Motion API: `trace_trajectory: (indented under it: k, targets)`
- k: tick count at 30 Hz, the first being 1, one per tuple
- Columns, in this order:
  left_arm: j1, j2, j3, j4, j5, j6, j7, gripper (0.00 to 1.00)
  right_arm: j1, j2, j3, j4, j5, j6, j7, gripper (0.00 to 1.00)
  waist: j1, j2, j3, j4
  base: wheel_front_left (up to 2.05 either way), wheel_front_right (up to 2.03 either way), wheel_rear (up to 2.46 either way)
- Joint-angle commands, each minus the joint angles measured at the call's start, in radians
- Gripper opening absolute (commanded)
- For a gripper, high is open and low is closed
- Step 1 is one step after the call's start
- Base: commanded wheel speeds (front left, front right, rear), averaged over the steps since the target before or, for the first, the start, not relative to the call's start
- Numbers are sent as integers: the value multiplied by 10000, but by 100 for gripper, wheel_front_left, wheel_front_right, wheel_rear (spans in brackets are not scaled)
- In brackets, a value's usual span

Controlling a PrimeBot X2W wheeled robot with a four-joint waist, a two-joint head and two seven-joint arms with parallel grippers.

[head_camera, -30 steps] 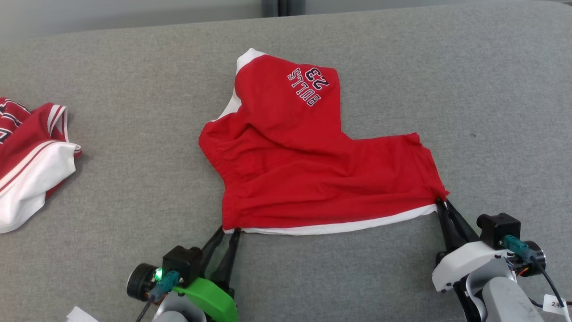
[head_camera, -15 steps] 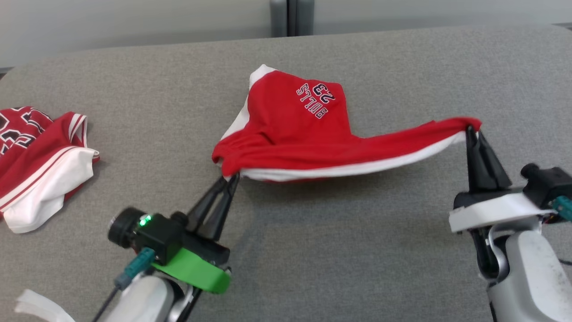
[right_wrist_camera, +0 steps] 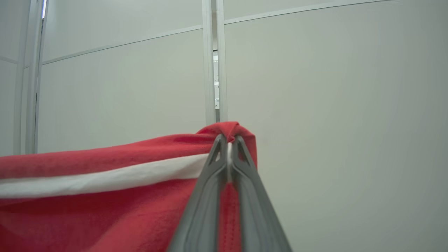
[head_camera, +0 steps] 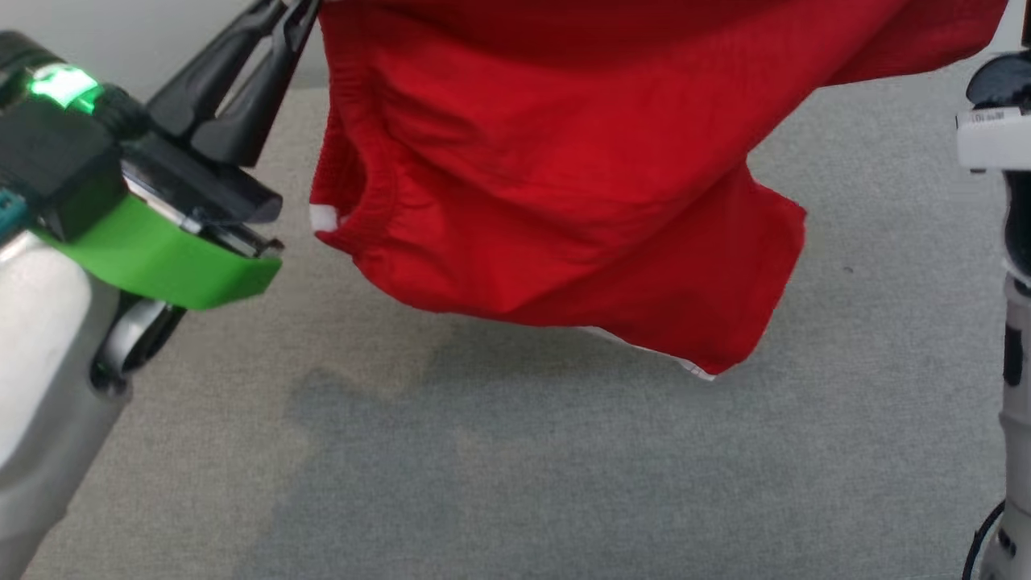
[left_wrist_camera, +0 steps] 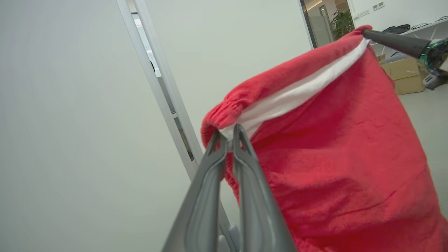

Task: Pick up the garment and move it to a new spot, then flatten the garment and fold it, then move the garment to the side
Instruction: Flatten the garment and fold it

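Note:
The garment (head_camera: 564,185) is a pair of red shorts with white trim, hanging in the air above the grey surface (head_camera: 515,467). My left gripper (head_camera: 298,12) is shut on its upper left edge, near the elastic waistband. The left wrist view shows the left gripper (left_wrist_camera: 227,134) pinching the white band of the garment (left_wrist_camera: 332,157), with the right gripper's dark fingers (left_wrist_camera: 395,40) at the far corner. In the right wrist view my right gripper (right_wrist_camera: 229,140) is shut on a bunched red corner of the garment (right_wrist_camera: 105,196). The right arm (head_camera: 999,137) stands at the head view's right edge.
The grey padded surface spreads below the hanging cloth, which casts a shadow on it. Pale wall panels (right_wrist_camera: 122,87) with a narrow vertical gap (right_wrist_camera: 214,63) stand behind. A cardboard box (left_wrist_camera: 407,75) sits on the floor far off.
Both grippers have lifted the garment off the grey surface, and it now hangs between them. The left gripper shut on the edge. The head camera has shifted.

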Motion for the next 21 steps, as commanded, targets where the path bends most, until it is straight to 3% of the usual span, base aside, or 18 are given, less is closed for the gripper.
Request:
trace_trajectory:
  k: [1,5,13,17,21]
  targets:
    - [-410,-17,9,283,-414,-29,24,0,-405,-82,88,231,-202,-18,155,0,0,0,748,-136,0,0,0]
    - [-1491,-121,-95,1379,-955,-29,-63,0,-1773,17,396,1318,-651,-18,161,0,0,0,1602,-226,0,0,0]
    - [-3207,-673,18,3605,-977,-4,-826,0,-4346,334,195,3728,-1821,-21,-1443,0,0,0,2338,-363,0,0,0]
    - [-2448,-924,263,4173,-1264,-3,-901,0,-3816,341,258,4517,-1959,-27,-1763,0,0,0,2094,-479,0,0,0]
    - [-475,-1343,778,4554,-1682,10,-904,0,-2303,407,306,5166,-1791,-38,-1945,0,0,0,1753,-587,0,0,0]
